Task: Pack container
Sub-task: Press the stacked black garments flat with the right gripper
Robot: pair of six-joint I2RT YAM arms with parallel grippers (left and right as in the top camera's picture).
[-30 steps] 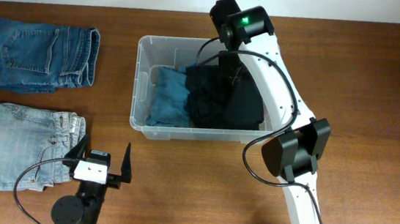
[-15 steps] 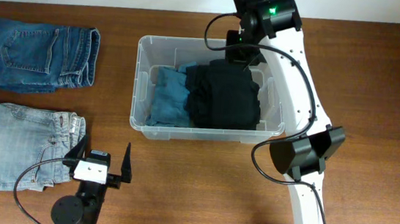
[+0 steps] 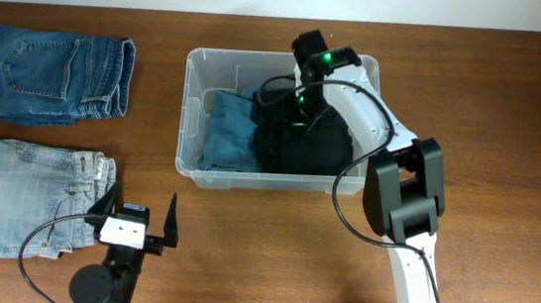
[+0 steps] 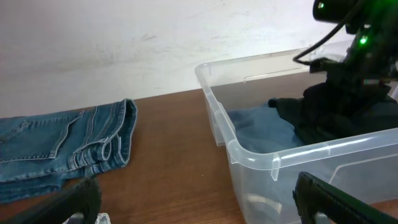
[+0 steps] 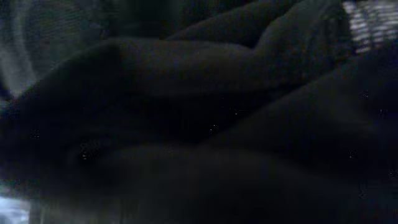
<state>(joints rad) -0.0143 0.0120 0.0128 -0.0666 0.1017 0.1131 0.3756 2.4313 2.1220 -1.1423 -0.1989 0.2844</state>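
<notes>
Overhead, the right gripper [image 3: 305, 103] sits low inside the container [image 3: 187, 114], its jaws pressed together against the black garment [image 3: 316, 146]. Whether cloth is pinched I cannot tell, since the right wrist view shows only dark folds. Just beside it lies a blue garment [image 3: 225, 132]. Well away, dark jeans [image 3: 49, 76] and pale jeans [image 3: 23, 192] wait unpacked by the spread left gripper [image 3: 135, 213]. I judge the packing about half done.

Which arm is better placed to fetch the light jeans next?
Likely left: the left gripper, open, sits by the light jeans; the right gripper is down on black cloth inside the container.
</notes>
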